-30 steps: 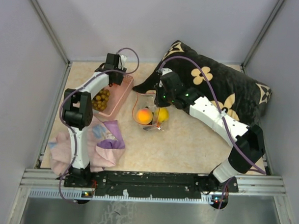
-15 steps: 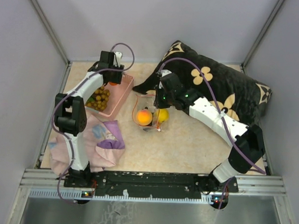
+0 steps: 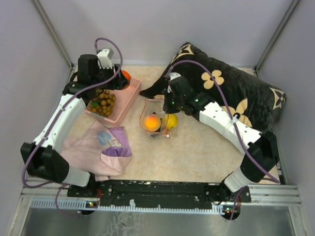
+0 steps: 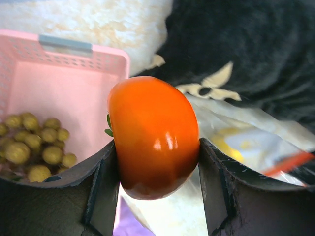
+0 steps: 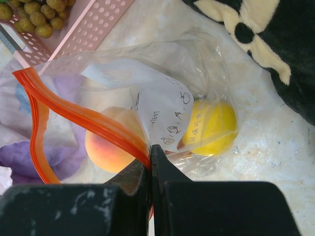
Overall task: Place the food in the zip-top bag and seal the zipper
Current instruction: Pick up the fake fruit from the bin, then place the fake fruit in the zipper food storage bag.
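My left gripper point(image 3: 119, 79) is shut on the orange persimmon point(image 4: 153, 135), holding it above the far end of the pink basket point(image 3: 128, 99); the persimmon also shows in the top view point(image 3: 125, 76). My right gripper point(image 5: 150, 157) is shut on the orange-red zipper point(image 5: 83, 118) of the clear zip-top bag point(image 5: 162, 78), holding its mouth open. Inside the bag lie a peach-orange round fruit point(image 3: 152, 122) and a yellow fruit point(image 3: 171, 120). An olive-brown grape bunch point(image 3: 104, 102) lies in the basket. The slider and the purple grapes are not visible.
A black cushion with cream flowers point(image 3: 236, 95) lies at the back right, just behind the bag. A pink-purple folded cloth point(image 3: 102, 149) lies at the front left. Grey walls enclose the table.
My left arm has lifted out of the basket with the persimmon and its elbow has swung left and to the front. The right gripper and the bag have stayed put.
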Controlling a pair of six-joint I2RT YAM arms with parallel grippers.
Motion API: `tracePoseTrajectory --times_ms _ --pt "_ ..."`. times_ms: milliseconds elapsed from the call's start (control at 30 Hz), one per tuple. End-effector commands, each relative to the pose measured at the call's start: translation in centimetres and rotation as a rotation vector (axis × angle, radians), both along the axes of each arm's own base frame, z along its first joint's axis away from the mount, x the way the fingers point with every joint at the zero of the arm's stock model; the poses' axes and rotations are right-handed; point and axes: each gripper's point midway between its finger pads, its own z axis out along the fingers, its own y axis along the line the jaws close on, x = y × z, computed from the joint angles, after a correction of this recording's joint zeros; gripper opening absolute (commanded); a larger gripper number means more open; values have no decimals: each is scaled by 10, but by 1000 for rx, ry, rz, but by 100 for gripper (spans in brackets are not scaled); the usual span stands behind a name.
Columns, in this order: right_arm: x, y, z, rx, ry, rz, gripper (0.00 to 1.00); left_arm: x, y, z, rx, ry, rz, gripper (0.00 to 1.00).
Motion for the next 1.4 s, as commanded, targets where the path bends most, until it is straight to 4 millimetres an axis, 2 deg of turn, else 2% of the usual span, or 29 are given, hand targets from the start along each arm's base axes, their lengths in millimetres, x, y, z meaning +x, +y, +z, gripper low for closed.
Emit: tracePoseTrajectory --times_ms 0,200,333,500,667,767,1033,1200,1367 --pt "15 -4 56 47 -141 -14 0 -54 -25 24 -159 16 -104 44" --pt "20 -6 70 33 -180 -27 0 -112 -46 51 -299 14 -174 44" --pt "22 -5 74 18 -196 -31 0 -139 -71 64 -364 13 -227 45" --pt "20 1 73 39 -185 -28 0 -164 -106 67 -411 35 -275 46" --pt "19 9 69 66 -155 -20 0 -178 -128 52 -446 70 -294 47" --pt "18 13 69 63 -159 -11 0 -182 -144 42 -414 58 -309 48" --pt "13 16 73 83 -154 3 0 -151 -152 5 -303 49 -167 51" --pt "11 15 77 97 -154 2 0 -141 -145 -24 -255 108 -41 54" --pt "4 17 73 112 -135 11 0 -127 -132 -32 -225 83 58 57"
